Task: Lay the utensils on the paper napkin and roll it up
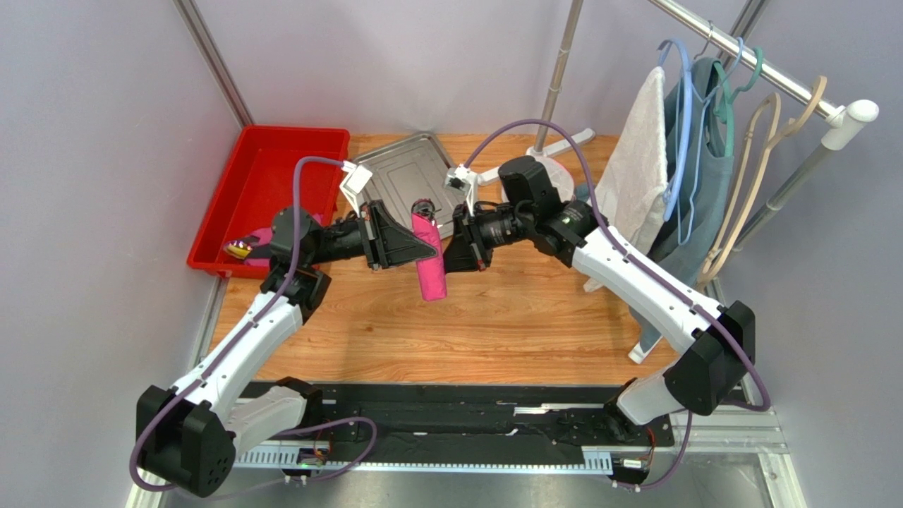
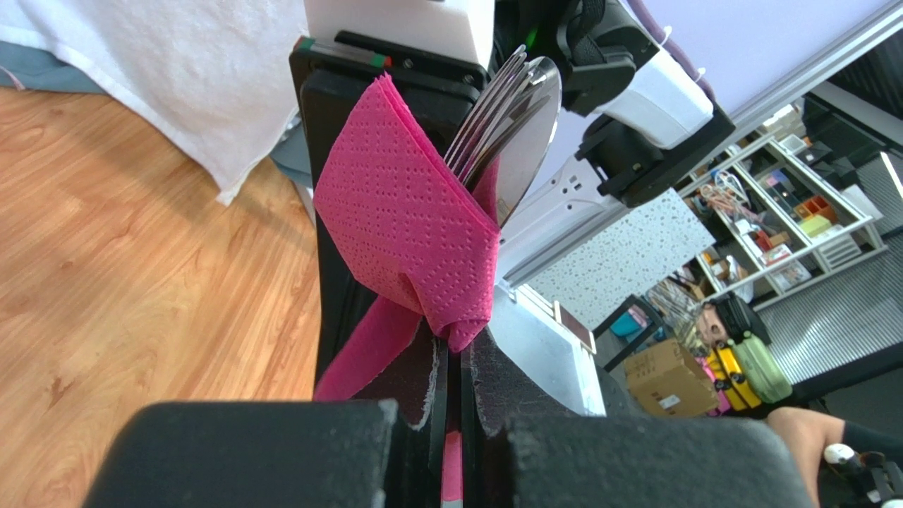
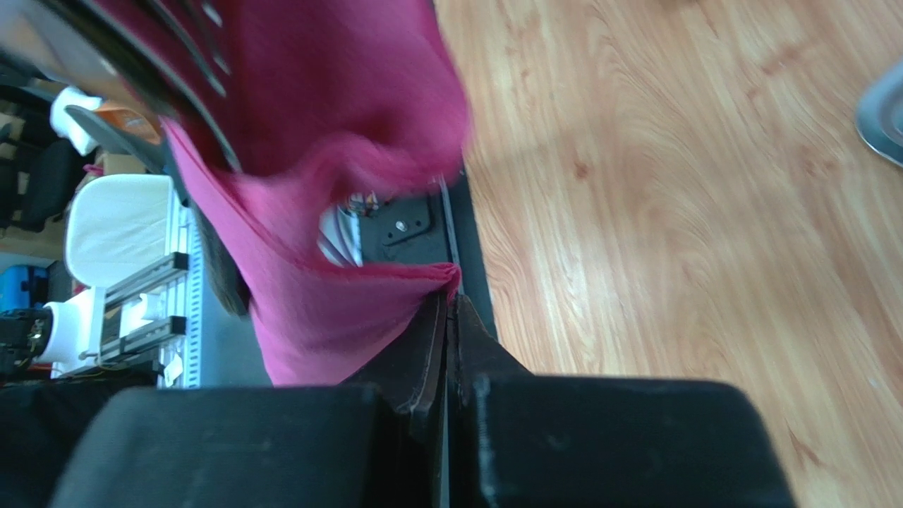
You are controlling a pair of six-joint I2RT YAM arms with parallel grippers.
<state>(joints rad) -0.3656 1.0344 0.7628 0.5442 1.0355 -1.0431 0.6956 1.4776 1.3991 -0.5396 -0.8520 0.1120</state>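
Jaws of left gripper (image 2: 456,358) and right gripper (image 3: 449,294) tight on paper napkin (image 2: 408,212); utensils (image 2: 511,106) clearest from left wrist

The napkin (image 1: 429,262) is a magenta-pink paper sheet with a dotted emboss, wrapped into a loose roll around the utensils. It is held between the two grippers. The left gripper (image 2: 458,365) is clamped on a fold at one side of the roll, and a loose flap trails off left of its fingers. The right gripper (image 3: 449,318) is clamped on an edge from the opposite side. The utensils (image 2: 507,111) are shiny silver and stacked close together. They stick out of the roll's open end, beyond the left fingertips.
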